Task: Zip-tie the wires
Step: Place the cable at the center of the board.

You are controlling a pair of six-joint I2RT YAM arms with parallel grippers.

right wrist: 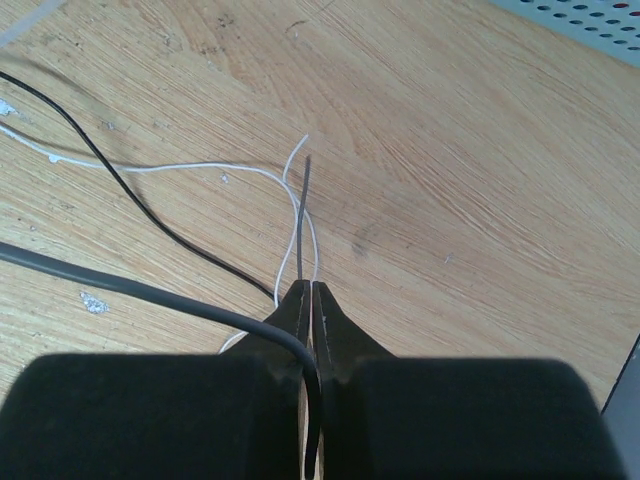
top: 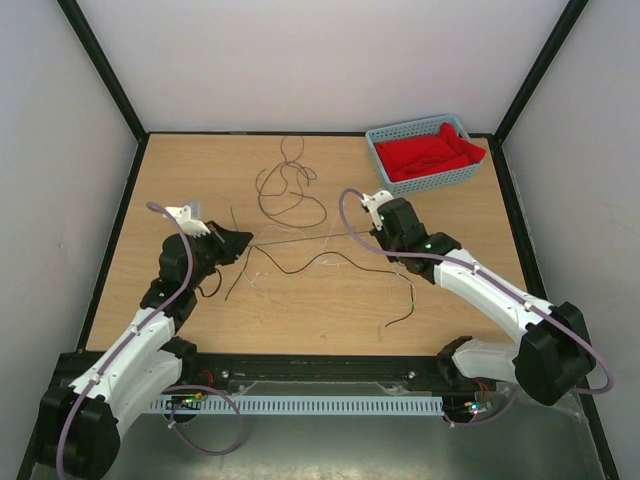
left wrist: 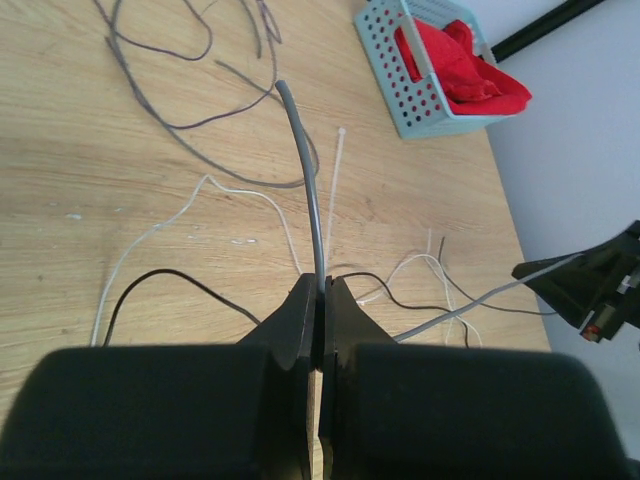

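Left fingers (left wrist: 304, 305): closed, pinching a grey wire (left wrist: 311, 190).
Right fingers (right wrist: 296, 308): closed on a thin grey wire.
Zip tie (left wrist: 335, 185): flat on the desk (left wrist: 80, 200), beyond the left fingers.

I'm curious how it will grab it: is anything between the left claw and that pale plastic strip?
Nothing visible lies on the zip tie; it sits bare on the table just ahead. But the left gripper is shut on a grey wire that arcs up beside it.
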